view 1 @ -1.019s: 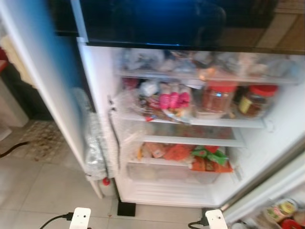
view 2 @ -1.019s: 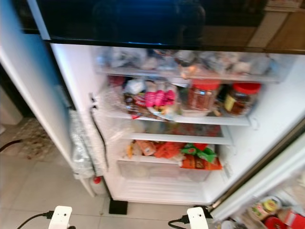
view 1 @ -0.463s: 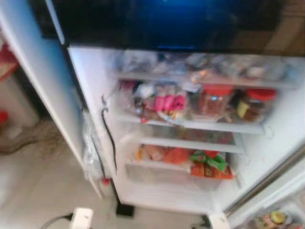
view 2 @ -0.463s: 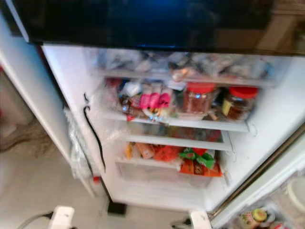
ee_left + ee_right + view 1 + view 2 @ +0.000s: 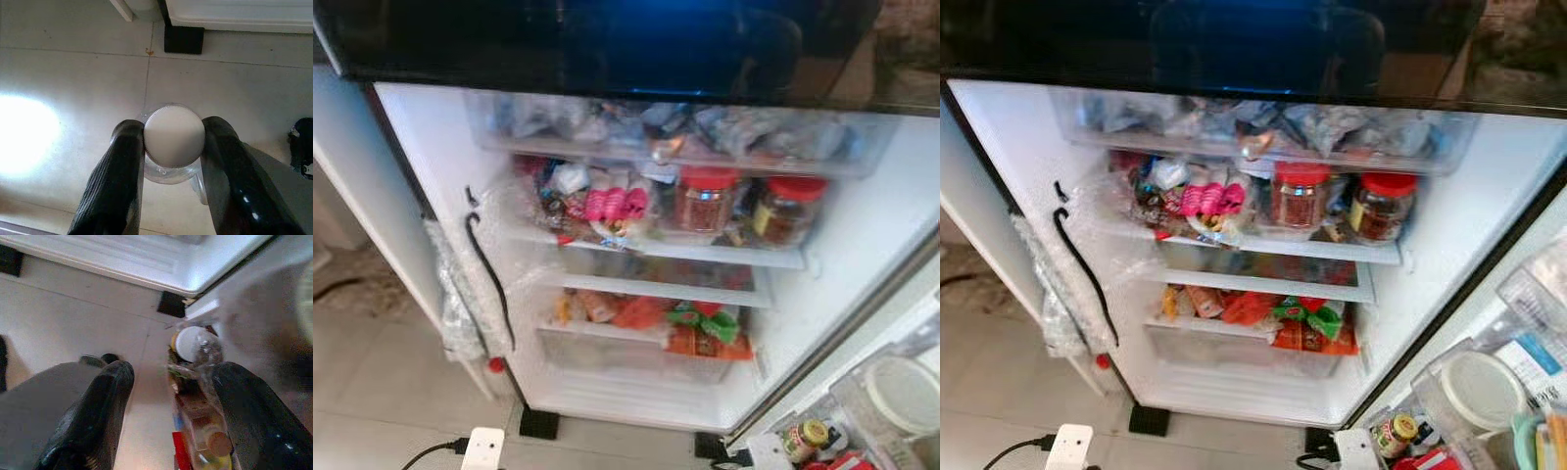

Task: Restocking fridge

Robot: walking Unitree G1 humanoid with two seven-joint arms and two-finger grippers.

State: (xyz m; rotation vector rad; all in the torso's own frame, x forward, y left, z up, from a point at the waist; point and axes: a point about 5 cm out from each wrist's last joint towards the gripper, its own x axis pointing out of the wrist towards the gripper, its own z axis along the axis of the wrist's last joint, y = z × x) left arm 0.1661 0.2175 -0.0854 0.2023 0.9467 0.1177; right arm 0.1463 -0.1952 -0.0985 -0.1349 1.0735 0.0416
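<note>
Left gripper (image 5: 168,161) has its fingers closed snug on a white-capped bottle (image 5: 174,135), cap pointing at the camera, hanging low over the floor with the open fridge (image 5: 636,392) up at 12 o'clock. Right gripper (image 5: 171,401) is spread wide, holding nothing. Left arm's the loaded one, so I'd guess the bottle goes up toward a shelf (image 5: 656,250).

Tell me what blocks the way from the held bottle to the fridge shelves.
Nothing visible does. The left gripper holds the white-capped bottle low over the floor tiles; the fridge stands open, though its jar shelf looks crowded.
</note>
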